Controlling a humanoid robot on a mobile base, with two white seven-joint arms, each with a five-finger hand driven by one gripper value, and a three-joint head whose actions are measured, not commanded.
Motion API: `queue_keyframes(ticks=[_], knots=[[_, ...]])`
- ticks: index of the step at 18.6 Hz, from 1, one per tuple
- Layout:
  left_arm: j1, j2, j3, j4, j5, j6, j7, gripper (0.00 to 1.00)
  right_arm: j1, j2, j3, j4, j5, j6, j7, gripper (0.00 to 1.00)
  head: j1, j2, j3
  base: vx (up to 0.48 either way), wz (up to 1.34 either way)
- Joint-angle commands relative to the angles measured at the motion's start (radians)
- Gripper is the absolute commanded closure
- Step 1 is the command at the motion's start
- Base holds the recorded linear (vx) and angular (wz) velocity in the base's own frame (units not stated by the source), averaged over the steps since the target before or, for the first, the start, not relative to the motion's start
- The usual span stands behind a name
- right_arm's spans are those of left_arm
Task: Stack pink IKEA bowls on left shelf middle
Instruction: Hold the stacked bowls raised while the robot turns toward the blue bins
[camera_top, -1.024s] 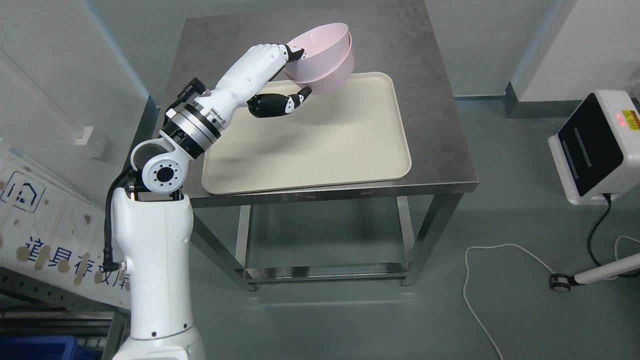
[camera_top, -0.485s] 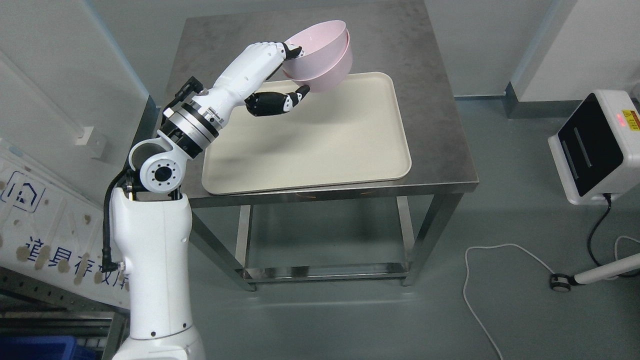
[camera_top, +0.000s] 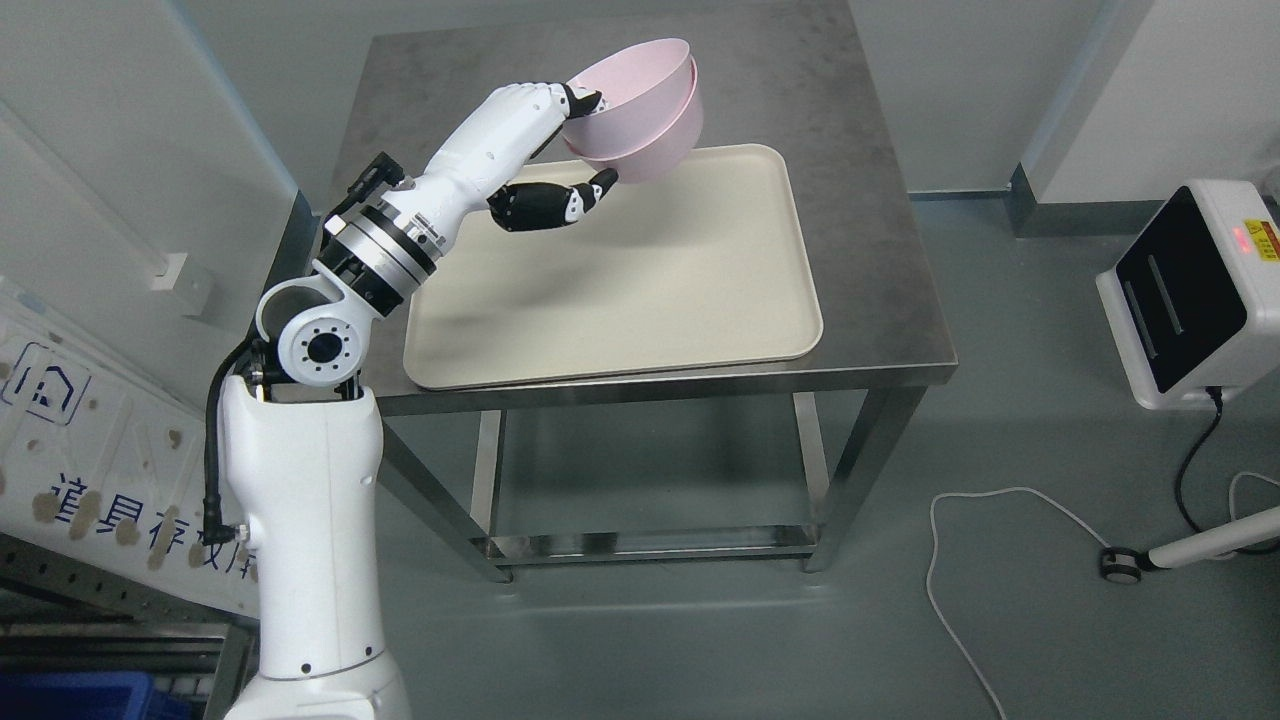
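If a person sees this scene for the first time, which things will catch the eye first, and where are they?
First, the white left arm, rising from the lower left, whose left hand grips two nested pink bowls, held tilted above the far edge of the tray. Next, the large cream tray, lying bare on the steel table in the middle. A white device with a black front stands on the floor at the right.

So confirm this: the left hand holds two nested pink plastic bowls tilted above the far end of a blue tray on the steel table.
Wrong on one point: the head view shows a cream rectangular tray, not blue. The left hand does hold the two nested pink plastic bowls, tilted, above its far end on the steel table.
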Motion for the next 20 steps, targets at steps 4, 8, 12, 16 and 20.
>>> queue_keyframes(ticks=[4, 8, 12, 16, 20], knots=[[0.001, 0.017, -0.002, -0.001, 0.000, 0.004, 0.000, 0.99, 0.000, -0.017, -0.011, -0.001, 0.008, 0.000, 0.001, 0.00, 0.0000, 0.000, 0.000, 0.000, 0.00], [0.001, 0.017, -0.002, -0.001, 0.000, 0.004, 0.000, 0.98, 0.000, -0.017, -0.011, 0.000, 0.008, 0.000, 0.001, 0.00, 0.0000, 0.000, 0.000, 0.000, 0.00], [0.002, 0.017, -0.003, 0.001, 0.000, 0.005, 0.000, 0.98, 0.000, -0.017, -0.011, 0.000, 0.008, 0.000, 0.001, 0.00, 0.0000, 0.000, 0.000, 0.000, 0.01], [0.004, 0.017, -0.008, 0.002, -0.001, 0.007, 0.000, 0.98, 0.000, -0.017, -0.011, -0.001, 0.008, 0.000, 0.001, 0.00, 0.0000, 0.000, 0.000, -0.050, 0.04], [0.002, 0.017, -0.006, 0.002, -0.001, 0.007, 0.000, 0.98, 0.000, -0.017, -0.011, 0.000, 0.008, 0.000, 0.001, 0.00, 0.0000, 0.000, 0.000, -0.176, -0.03]])
